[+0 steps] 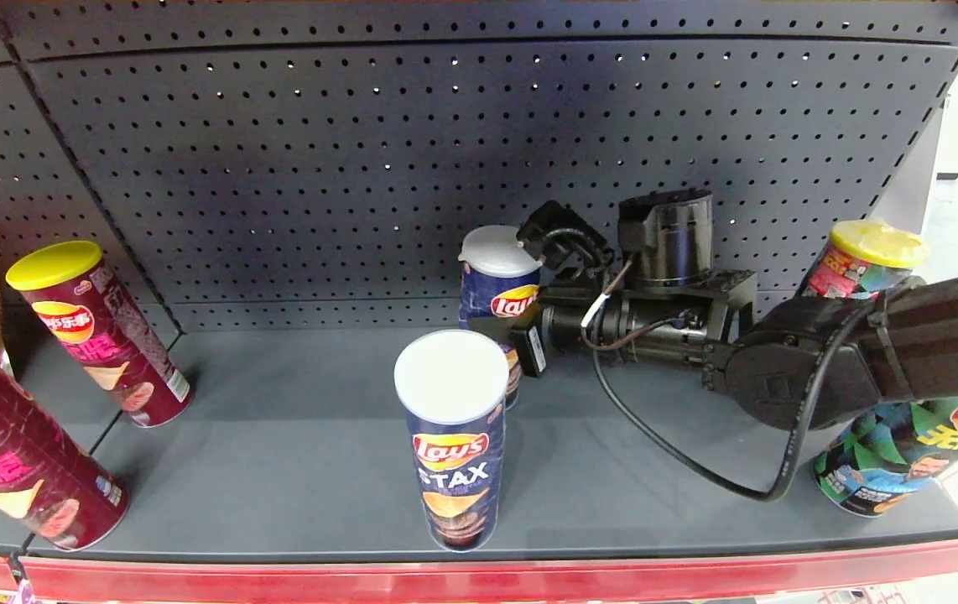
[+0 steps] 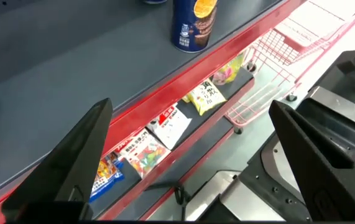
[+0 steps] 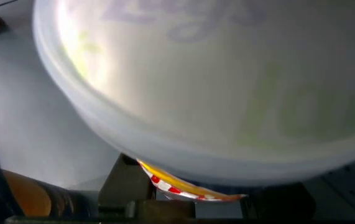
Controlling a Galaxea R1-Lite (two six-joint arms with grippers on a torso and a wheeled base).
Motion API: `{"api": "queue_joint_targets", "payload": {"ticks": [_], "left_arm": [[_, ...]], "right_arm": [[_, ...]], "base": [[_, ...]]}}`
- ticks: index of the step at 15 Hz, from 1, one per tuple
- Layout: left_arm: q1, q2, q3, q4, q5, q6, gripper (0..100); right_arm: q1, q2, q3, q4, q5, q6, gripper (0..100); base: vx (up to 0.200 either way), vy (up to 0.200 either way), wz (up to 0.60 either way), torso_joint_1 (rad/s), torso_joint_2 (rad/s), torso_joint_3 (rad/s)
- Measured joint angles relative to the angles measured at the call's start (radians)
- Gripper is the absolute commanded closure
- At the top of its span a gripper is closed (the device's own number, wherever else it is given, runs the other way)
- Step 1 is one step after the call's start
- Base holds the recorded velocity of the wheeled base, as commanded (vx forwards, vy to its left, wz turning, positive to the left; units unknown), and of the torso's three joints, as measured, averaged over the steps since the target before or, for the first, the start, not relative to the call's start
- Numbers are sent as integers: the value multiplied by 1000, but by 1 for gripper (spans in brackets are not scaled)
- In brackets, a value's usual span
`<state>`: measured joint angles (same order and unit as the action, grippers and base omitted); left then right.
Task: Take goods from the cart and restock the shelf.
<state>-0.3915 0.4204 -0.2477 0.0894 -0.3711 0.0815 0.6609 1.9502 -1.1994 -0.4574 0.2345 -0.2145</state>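
Right end effector [image 1: 523, 337] is clamping rear blue chip can [image 1: 496, 277], base hiding behind second blue chip can [image 1: 454, 436]; left end effector [image 2: 186, 118] is gaping empty.

Your right arm [image 1: 823, 361] is matte black: boxy links, a cylindrical housing [image 1: 670, 235] beside the rear blue can [image 1: 496, 285]. A white-tagged black cable [image 1: 697, 471] loops under the arm.

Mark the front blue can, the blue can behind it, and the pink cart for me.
front blue can [image 1: 452, 470]: head view, label on its side wall.
rear blue can [image 1: 489, 294]: head view, upper side wall.
pink cart [image 2: 272, 45]: left wrist view, wire side of the basket.
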Motion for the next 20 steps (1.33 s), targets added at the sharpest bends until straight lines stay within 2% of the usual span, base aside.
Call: {"api": "queue_joint_targets", "payload": {"ticks": [9, 10, 16, 20], "left_arm": [[0, -7, -2, 0, 0, 0, 0], [0, -8, -1, 0, 0, 0, 0], [0, -4, 5, 1, 1, -2, 0], [0, 32, 6, -3, 67, -2, 0]], "right_arm": [[21, 5, -2, -1, 0, -3, 100], [22, 6, -2, -1, 0, -3, 0], [29, -26, 66, -1, -13, 10, 0], [31, -119, 165, -1, -66, 12, 0]], "base": [[0, 0, 0, 0, 0, 0], [0, 0, 0, 0, 0, 0], [0, 0, 0, 0, 0, 0], [0, 0, 0, 0, 0, 0]]}}
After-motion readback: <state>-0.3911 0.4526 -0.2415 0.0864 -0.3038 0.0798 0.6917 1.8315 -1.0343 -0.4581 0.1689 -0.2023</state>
